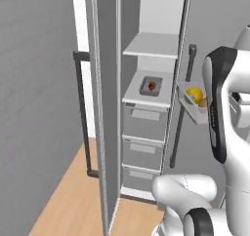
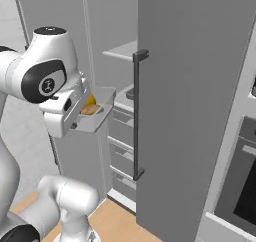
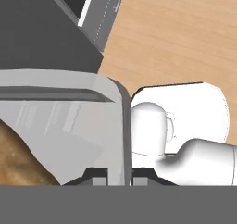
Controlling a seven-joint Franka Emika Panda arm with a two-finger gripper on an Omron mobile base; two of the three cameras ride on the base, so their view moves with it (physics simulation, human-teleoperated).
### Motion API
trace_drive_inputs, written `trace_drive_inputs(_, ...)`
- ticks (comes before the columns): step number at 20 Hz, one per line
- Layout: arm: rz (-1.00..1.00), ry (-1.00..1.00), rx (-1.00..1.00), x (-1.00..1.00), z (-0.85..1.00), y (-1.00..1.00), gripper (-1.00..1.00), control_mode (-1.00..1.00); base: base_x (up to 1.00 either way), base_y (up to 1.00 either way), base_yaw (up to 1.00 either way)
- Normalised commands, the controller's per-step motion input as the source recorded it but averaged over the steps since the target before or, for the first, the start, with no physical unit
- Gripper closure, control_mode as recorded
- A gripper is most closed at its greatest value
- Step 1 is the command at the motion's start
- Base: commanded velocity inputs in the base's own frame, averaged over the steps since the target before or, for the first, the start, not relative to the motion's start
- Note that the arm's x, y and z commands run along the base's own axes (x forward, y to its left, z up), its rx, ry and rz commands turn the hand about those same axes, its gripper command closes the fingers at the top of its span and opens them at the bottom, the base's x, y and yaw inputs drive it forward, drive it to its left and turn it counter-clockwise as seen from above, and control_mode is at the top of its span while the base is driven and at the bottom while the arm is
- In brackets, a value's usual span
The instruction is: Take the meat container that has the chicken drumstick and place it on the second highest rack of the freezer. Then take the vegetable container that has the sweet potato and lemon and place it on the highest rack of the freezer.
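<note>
The freezer [image 1: 146, 15] stands open in front of me. On its second shelf [image 1: 134, 96] sits a small grey tray [image 1: 151, 85] with the reddish chicken drumstick [image 1: 154, 86] in it. The highest rack [image 1: 151, 47] is bare. My gripper [image 2: 84, 108] is shut on the rim of the vegetable container [image 1: 191, 103], held in the air to the right of the shelves, outside the freezer. The yellow lemon [image 1: 194, 93] and the tan sweet potato [image 1: 202, 103] lie in it. In the hand view the container's wall [image 3: 60, 126] runs between my fingertips [image 3: 99, 180], and the sweet potato [image 3: 18, 160] is at the lower left.
The freezer's open door [image 1: 105, 108] with its dark bar handle [image 1: 83, 113] stands on the left. A closed grey door [image 2: 190, 111] with a vertical handle [image 2: 137, 113] is on the right. Drawers [image 1: 144, 132] fill the space under the shelves. An oven [image 2: 240, 186] is at the far right.
</note>
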Motion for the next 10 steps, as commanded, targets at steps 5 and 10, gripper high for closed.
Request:
trace_drive_inputs(5,0.0,0.0,0.0,0.0,0.0,0.0,1.0,1.0,0.17,0.54,-0.32)
trace_drive_inputs(10,0.0,0.0,0.0,0.0,0.0,0.0,1.0,1.0,0.24,0.31,-0.08)
